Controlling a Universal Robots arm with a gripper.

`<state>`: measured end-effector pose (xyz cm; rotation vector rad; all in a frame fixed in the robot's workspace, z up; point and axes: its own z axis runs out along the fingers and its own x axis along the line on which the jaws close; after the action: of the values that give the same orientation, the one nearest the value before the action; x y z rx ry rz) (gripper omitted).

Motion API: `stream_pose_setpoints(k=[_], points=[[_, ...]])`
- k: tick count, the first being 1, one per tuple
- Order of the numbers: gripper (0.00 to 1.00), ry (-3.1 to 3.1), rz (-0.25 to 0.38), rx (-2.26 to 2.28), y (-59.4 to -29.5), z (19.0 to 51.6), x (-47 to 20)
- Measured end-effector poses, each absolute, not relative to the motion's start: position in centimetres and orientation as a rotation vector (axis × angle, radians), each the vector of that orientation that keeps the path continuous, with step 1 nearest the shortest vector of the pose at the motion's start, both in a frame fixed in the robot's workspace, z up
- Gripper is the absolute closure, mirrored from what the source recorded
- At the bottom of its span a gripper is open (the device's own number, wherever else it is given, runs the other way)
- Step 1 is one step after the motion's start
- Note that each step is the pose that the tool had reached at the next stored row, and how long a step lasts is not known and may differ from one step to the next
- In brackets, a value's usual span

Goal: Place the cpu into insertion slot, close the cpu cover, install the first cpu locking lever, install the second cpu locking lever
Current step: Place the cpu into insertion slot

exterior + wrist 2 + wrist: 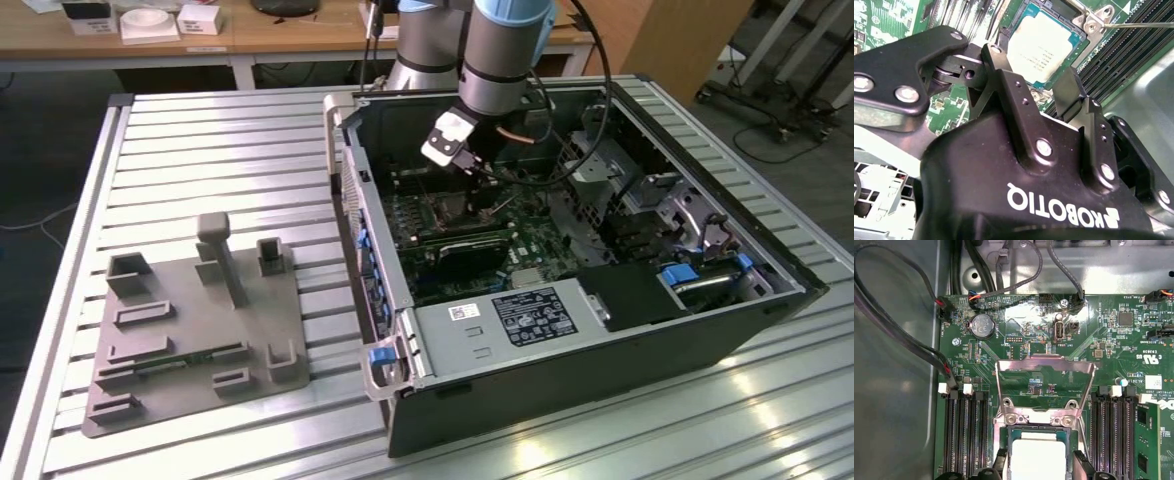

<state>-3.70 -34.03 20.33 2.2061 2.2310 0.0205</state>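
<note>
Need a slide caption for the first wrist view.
The cpu seated in the insertion slot, cpu cover hinged open, end effector open over it.

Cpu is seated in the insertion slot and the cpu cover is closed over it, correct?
Not quite. The cpu cover stands open, tilted up off the cpu, as the first wrist view shows. The cpu does sit in the insertion slot.

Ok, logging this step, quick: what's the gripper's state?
Gripper: open, holding nothing, poised over the cpu.
</note>
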Motion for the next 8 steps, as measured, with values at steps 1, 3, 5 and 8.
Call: stream_pose_setpoints(k=[1,3,5,8], points=[[0.38,2.231,0.020,2.206,-34.03,20.35,-3.70],[0.38,2.231,0.020,2.206,-34.03,20.36,-3.70],[0.38,2.231,0.020,2.206,-34.03,20.36,-3.70],[0.38,2.231,0.019,2.206,-34.04,20.40,-3.70]])
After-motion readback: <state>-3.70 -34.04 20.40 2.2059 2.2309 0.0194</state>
